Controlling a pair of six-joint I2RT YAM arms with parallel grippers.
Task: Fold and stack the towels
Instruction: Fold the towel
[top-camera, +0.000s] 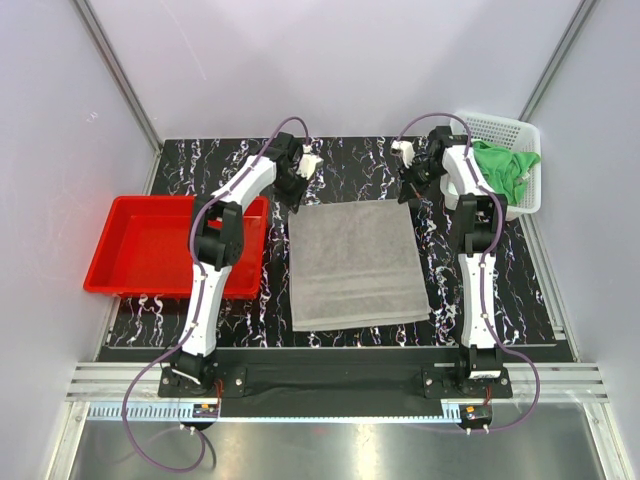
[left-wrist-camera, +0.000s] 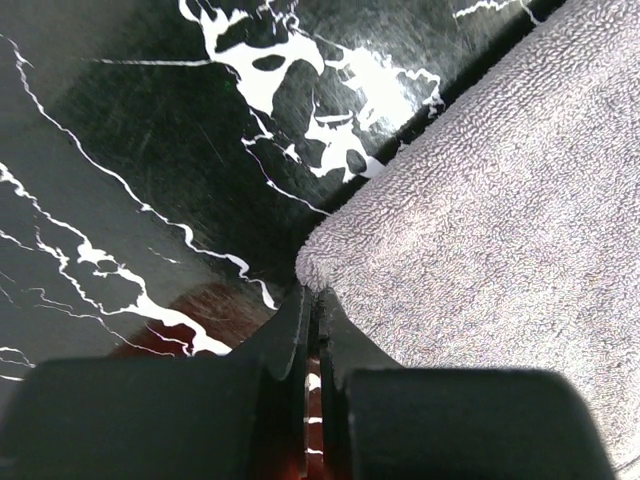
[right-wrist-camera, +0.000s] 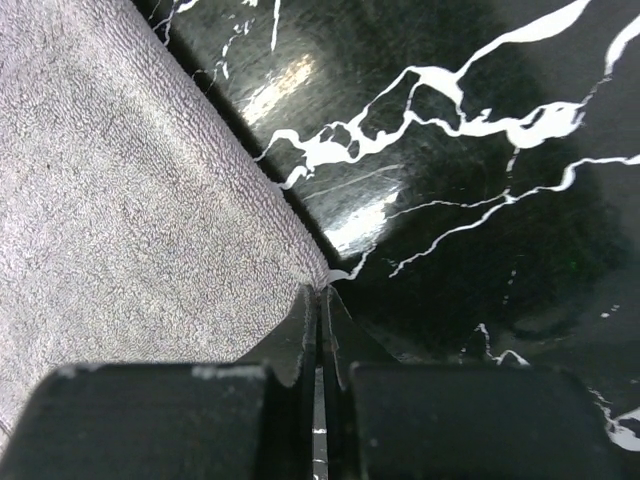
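A large grey towel (top-camera: 355, 265) lies spread flat in the middle of the black marbled table. My left gripper (top-camera: 297, 188) is at its far left corner. In the left wrist view that gripper (left-wrist-camera: 315, 293) is shut, and the tips pinch the corner of the grey towel (left-wrist-camera: 500, 200). My right gripper (top-camera: 410, 190) is at the far right corner. In the right wrist view it (right-wrist-camera: 320, 291) is shut on that corner of the grey towel (right-wrist-camera: 120, 200). A bright green towel (top-camera: 505, 168) lies crumpled in the white basket (top-camera: 500, 128).
A red tray (top-camera: 150, 250) stands at the left of the table, beside the left arm. The white basket stands at the far right corner, close to the right arm's elbow. Grey walls close in the table on three sides.
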